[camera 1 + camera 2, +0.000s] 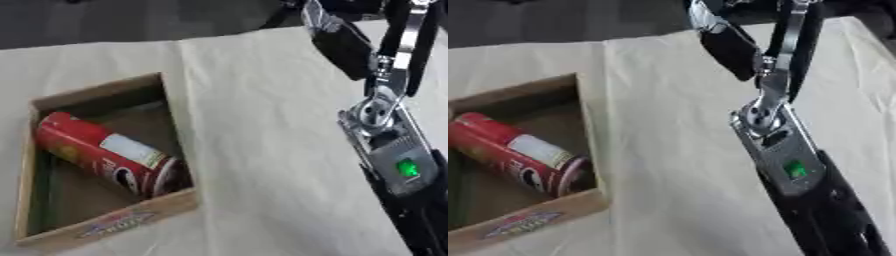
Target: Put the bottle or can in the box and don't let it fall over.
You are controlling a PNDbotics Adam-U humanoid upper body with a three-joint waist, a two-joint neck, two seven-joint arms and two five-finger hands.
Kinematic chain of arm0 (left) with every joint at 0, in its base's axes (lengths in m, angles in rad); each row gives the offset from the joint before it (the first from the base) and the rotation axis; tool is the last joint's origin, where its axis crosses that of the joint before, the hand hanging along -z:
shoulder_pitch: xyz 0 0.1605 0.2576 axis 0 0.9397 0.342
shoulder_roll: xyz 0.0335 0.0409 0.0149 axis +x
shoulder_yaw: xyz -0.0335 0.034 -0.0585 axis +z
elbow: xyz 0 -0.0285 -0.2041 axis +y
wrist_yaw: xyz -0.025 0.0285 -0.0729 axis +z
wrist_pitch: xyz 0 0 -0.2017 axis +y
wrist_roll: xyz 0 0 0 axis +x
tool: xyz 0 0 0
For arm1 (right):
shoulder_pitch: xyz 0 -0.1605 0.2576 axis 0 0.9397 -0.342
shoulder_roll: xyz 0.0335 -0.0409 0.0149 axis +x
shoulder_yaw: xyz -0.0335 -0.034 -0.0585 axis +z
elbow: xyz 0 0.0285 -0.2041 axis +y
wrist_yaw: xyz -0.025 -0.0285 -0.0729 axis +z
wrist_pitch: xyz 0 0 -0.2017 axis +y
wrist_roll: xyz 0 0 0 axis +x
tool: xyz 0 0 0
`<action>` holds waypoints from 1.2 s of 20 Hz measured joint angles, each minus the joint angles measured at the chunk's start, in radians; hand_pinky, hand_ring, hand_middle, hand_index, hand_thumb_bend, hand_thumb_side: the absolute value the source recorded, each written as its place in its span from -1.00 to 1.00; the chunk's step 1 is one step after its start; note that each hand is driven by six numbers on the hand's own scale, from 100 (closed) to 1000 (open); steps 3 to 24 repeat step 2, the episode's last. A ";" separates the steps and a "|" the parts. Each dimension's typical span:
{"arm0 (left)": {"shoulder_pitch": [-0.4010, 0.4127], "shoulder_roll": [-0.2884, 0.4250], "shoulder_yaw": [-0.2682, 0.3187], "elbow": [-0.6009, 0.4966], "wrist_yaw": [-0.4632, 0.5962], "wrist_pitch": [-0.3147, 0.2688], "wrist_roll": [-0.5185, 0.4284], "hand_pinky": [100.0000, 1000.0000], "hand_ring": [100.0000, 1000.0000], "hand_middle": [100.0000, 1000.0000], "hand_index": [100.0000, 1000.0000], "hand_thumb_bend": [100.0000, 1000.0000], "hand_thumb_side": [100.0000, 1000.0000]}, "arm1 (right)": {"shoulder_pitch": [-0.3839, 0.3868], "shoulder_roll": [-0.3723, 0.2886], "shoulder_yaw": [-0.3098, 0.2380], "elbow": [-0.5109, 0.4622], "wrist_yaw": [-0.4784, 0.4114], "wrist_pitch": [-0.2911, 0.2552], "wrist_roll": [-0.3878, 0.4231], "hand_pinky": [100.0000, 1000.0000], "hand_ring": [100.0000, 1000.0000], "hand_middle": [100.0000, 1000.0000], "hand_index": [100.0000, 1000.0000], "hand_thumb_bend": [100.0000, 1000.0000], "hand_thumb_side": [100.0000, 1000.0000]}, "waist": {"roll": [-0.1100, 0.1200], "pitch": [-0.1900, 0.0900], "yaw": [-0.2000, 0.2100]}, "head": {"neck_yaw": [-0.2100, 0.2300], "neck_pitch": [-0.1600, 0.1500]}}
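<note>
Likely lab: cloth-covered table [262,100], robot arm [798,170], dark floor behind.

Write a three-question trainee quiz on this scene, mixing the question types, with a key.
1. True or false: the red cylindrical snack can stands upright inside the shallow brown cardboard box.
2. Multiple choice: the robot's right arm is A) reaching into the box, B) above the cream cloth-covered table beside the box, C) holding the can.
3. Fill in: the can's open end points toward the box's ______ corner (near right or far left).

Key:
1. False; it lies tilted on its side.
2. B.
3. Near right.
</note>
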 measured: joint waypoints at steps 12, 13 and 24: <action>0.000 0.000 0.000 0.000 0.000 0.001 0.001 0.76 0.65 0.54 0.21 1.00 -0.47 | 0.007 0.000 -0.018 0.000 -0.006 0.004 0.004 -0.03 0.58 0.74 0.51 0.29 -0.62 | 0.000 0.000 0.000 | 0.000 0.000; 0.000 0.000 0.000 0.000 0.000 0.001 0.001 0.76 0.65 0.54 0.21 1.00 -0.47 | 0.007 0.000 -0.018 0.000 -0.006 0.004 0.004 -0.03 0.58 0.74 0.51 0.29 -0.62 | 0.000 0.000 0.000 | 0.000 0.000; 0.000 0.000 0.000 0.000 0.000 0.001 0.001 0.76 0.65 0.54 0.21 1.00 -0.47 | 0.007 0.000 -0.018 0.000 -0.006 0.004 0.004 -0.03 0.58 0.74 0.51 0.29 -0.62 | 0.000 0.000 0.000 | 0.000 0.000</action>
